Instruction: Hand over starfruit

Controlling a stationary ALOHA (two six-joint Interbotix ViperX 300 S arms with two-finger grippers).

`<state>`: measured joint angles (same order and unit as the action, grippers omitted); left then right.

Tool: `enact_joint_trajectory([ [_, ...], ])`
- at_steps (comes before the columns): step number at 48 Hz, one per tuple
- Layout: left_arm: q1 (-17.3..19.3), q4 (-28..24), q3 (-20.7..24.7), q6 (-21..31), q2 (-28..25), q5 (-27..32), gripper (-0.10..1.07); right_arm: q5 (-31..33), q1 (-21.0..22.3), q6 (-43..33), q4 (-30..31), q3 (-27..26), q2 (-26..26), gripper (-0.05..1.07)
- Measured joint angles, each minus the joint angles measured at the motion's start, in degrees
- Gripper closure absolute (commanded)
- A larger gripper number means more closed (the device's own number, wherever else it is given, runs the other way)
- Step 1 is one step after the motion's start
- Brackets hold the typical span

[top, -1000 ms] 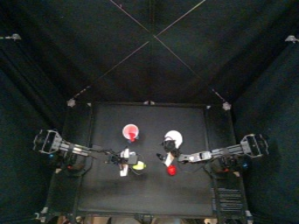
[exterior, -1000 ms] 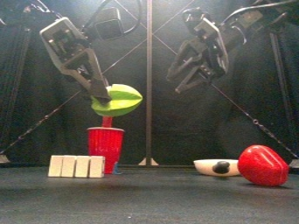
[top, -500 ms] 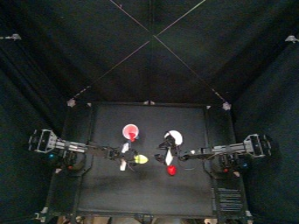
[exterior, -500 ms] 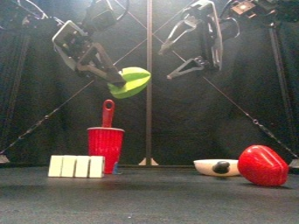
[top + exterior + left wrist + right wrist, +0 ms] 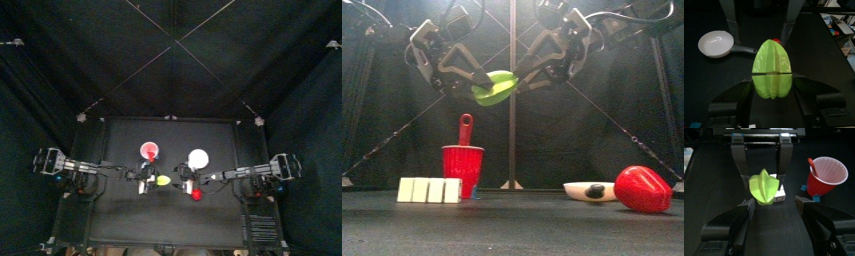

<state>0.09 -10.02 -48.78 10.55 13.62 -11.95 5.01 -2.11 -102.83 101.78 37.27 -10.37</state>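
Front view: left gripper (image 5: 476, 82) clamps the starfruit (image 5: 494, 87) high above the worktop (image 5: 513, 215). Right gripper (image 5: 540, 68), jaws spread wide, hangs just beside it; the fruit's long axis points toward that waiting gap.

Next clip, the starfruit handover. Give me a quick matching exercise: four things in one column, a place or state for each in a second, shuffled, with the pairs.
1. starfruit
2. right gripper
3. red cup
4. white frying pan

a. open, facing the fruit
b. on the table beside a big red fruit
c. held aloft in the left gripper
d. standing upright, a red utensil in it

Pairs: 1-c, 2-a, 3-d, 4-b
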Motion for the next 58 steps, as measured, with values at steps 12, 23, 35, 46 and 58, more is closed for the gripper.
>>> enact_joint_trajectory([
  [12, 0.09, 0.44, -0.09, -0.18, -0.35, -0.62, 0.27, 0.44, -0.7, 0.0, 1.85, -2.2, 2.29, 0.06],
  [23, 0.09, 0.53, -0.09, -0.18, -0.44, -2.29, 0.27, 1.14, -0.7, 0.0, 2.02, -3.16, 3.87, 0.06],
  [35, 0.09, 0.53, -0.09, -0.18, -0.62, -2.46, 0.27, 1.85, -0.7, 0.18, 2.37, -3.34, 4.13, 0.06],
  [46, 0.09, 0.53, -0.09, -0.18, -1.32, -2.72, 0.27, 1.85, -0.7, 0.26, 2.55, -3.78, 4.75, 0.07],
  [58, 0.53, 0.53, -0.09, -0.09, -1.41, -4.66, 0.27, 1.76, -0.88, 0.18, 2.46, -4.04, 5.19, 0.08],
])
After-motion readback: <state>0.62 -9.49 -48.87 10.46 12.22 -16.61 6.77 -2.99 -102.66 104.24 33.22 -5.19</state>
